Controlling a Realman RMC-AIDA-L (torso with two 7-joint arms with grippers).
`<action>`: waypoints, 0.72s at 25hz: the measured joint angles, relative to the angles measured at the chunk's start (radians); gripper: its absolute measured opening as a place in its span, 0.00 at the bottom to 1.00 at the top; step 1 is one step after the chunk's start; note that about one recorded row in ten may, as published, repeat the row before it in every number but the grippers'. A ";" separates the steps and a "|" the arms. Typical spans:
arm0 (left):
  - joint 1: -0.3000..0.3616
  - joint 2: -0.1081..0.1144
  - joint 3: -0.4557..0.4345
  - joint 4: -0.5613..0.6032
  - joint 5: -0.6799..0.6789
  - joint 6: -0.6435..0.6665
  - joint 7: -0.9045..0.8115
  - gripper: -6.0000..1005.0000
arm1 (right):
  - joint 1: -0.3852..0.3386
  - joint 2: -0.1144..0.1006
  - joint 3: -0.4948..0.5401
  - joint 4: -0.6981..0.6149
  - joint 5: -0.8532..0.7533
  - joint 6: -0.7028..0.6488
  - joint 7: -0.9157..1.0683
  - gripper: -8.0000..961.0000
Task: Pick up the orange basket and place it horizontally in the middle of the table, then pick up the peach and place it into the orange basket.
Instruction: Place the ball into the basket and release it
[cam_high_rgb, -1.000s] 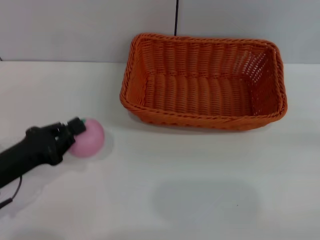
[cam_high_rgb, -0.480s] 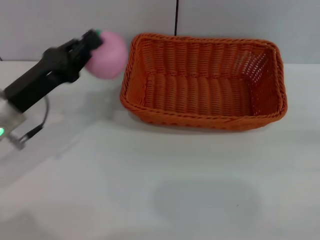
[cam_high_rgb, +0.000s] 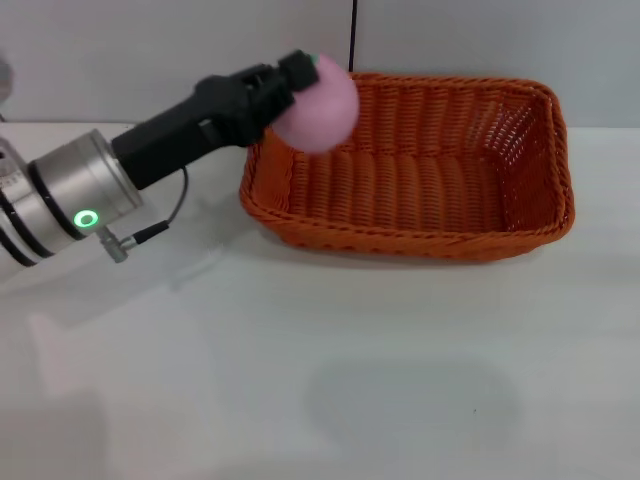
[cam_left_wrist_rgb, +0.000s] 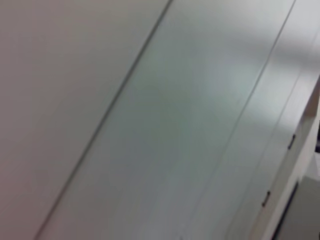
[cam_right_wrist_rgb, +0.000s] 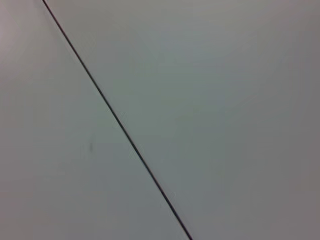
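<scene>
White, smooth and slightly glossy, the broad tabletop (cam_high_rgb: 330, 380) spreads bare in front of you. Reaching in from nine o'clock, your left hand (cam_high_rgb: 300, 72) is closed on the small round pink toy peach (cam_high_rgb: 318, 110), held in the air over the near-left corner of the large rectangular orange woven basket (cam_high_rgb: 420, 170). That basket lies lengthwise at twelve o'clock, toward the tabletop's far edge.

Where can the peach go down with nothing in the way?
The orange basket is bare inside, so its whole floor is free. The table in front of the basket is bare too. It is crowded only at the basket's left rim, where the left gripper holds the peach in the air.
</scene>
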 joint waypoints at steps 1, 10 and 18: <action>-0.002 0.000 0.010 -0.001 0.000 0.006 -0.004 0.12 | 0.003 0.000 0.000 0.000 -0.002 0.003 0.000 0.55; 0.000 0.002 0.022 -0.002 -0.002 0.022 -0.018 0.36 | 0.011 -0.001 0.000 0.003 -0.008 0.011 0.000 0.55; 0.036 0.006 -0.022 -0.023 -0.011 0.000 -0.019 0.68 | 0.011 -0.001 0.000 0.002 -0.009 0.012 0.000 0.55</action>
